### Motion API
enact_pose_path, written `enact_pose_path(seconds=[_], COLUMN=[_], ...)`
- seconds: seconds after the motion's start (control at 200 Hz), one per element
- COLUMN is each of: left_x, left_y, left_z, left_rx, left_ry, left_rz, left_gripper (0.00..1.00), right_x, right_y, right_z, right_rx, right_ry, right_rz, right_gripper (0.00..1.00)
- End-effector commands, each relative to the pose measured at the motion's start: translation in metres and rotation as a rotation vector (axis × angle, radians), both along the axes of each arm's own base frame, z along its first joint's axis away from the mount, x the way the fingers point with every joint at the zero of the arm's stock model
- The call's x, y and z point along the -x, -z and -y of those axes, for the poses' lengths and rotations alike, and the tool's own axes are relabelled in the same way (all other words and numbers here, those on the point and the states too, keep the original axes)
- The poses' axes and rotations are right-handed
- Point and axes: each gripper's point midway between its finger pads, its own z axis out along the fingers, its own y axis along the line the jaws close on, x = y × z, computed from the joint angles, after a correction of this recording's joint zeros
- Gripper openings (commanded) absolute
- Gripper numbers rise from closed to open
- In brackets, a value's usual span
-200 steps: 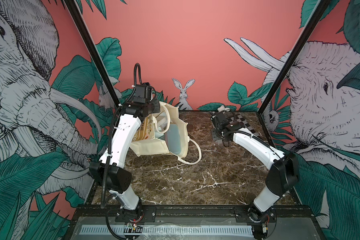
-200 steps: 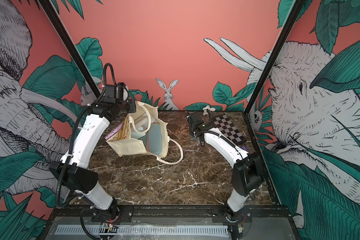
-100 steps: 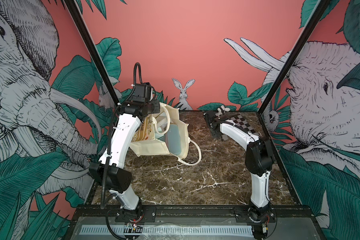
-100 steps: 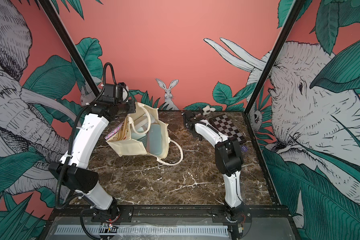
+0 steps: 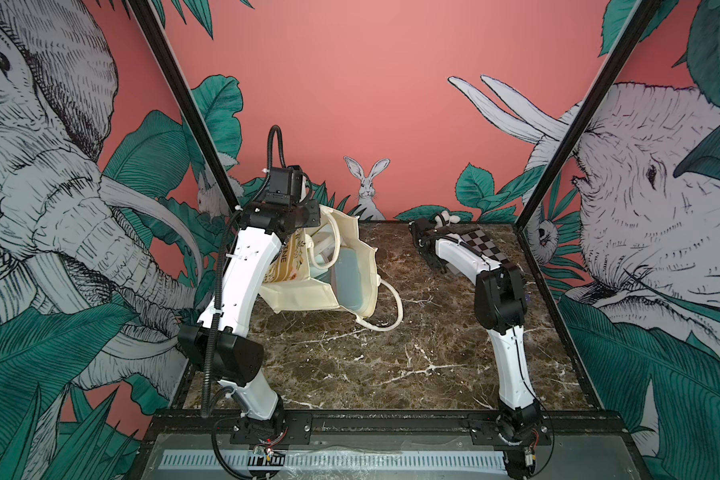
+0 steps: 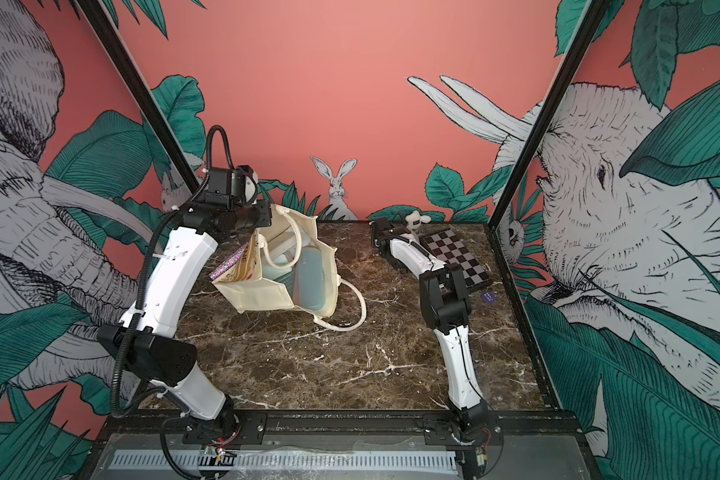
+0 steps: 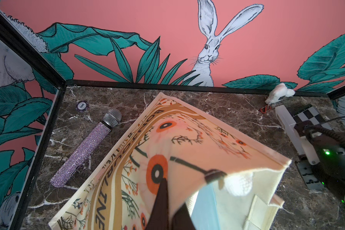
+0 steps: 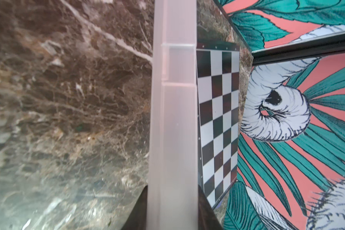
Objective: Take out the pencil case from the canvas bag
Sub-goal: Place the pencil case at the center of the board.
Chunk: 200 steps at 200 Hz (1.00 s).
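Holding a long, frosted translucent plastic pencil case (image 8: pixel 173 119) lengthwise between partly closed jaws, the right gripper (image 8: pixel 172 199) has it just beside the black-and-white chequered board (image 6: pixel 454 257), parallel to the board's edge. I cannot tell whether the case rests on the brown marble tabletop (image 6: pixel 308 361) next to the board or hangs just above it.

Well apart from the board, the tall cream canvas bag (image 6: pixel 258 295) with floral print is lifted and tilted, its mouth gaping. The left gripper (image 7: pixel 168 209) is fully closed, pinching the printed face near the rim. Pale blue flat items (image 6: pixel 308 278) lie inside the bag.

The extraction itself looks done: the case is clear of the bag. What seems left is setting the case down, releasing it, and letting go of the bag.
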Motion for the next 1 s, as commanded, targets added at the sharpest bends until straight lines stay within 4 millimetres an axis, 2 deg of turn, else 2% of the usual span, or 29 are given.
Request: enact_pose_path(seconds=[0.0,0.155,0.325,0.455,0.72,0.825,0.995], left_x=[0.002,0.005,0.005,0.006,0.007,0.006,0.006], left_y=[-0.027,-0.028,-0.025,-0.024,-0.022,-0.021,-0.028], left_z=[-0.004,-0.007,-0.006,-0.007,-0.003,0.002,0.007], left_rx=[0.017,0.003,0.006,0.001,0.012,0.028,0.091], left_ry=[-0.01,-0.018,-0.012,-0.013,0.006,0.031,0.068], left_rz=[0.07,0.072,0.064,0.061,0.057,0.051,0.07], left_gripper=[0.0,0.0,0.0,0.0,0.0,0.0,0.0], right_x=[-0.003,-0.004,-0.002,0.001,0.006,0.003,-0.011], right_y=[-0.003,0.005,0.011,0.012,0.003,-0.002,0.001], right_z=[0.007,0.011,0.006,-0.001,-0.044,-0.055,-0.051], right_rx=[0.044,0.041,0.002,-0.067,-0.366,-0.446,-0.45], right_ry=[0.005,0.018,0.019,0.02,-0.063,-0.075,-0.035], right_rz=[-0.008,-0.021,-0.035,-0.036,-0.015,0.006,0.014], right_gripper=[0.22,0.29,0.54,0.65,0.83,0.85,0.83])
